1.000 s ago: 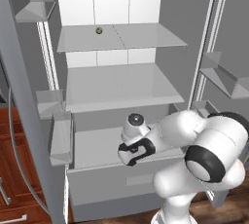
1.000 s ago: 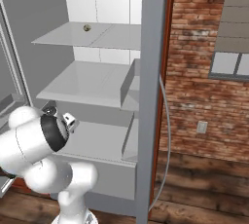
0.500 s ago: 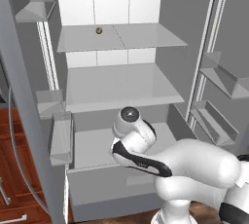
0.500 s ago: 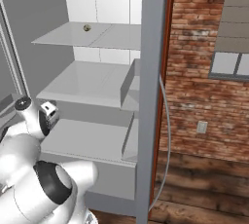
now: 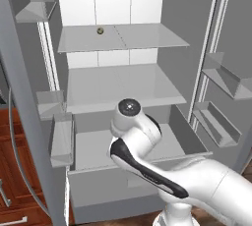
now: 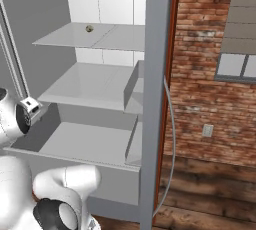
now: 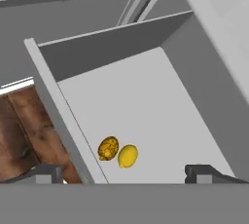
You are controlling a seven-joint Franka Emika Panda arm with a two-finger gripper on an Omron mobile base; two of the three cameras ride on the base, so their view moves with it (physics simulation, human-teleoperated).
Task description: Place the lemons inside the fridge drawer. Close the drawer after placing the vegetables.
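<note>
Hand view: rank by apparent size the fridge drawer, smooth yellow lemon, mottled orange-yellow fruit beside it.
1. fridge drawer, by far the largest.
2–3. smooth yellow lemon and mottled orange-yellow fruit look alike in size; no ranking between them.

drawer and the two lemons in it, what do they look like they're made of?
Drawer: flat matte light grey, evenly shaded with no gloss or grain, probably plastic; the render leaves it open.
Smooth lemon: plain bright yellow, smooth skin, looks like fruit rind.
Darker lemon: orange-yellow with mottled brown patterning, so a rougher or differently textured skin. It lies against the smooth one.

base views flank open fridge drawer (image 5: 147, 190), hand view overhead
</note>
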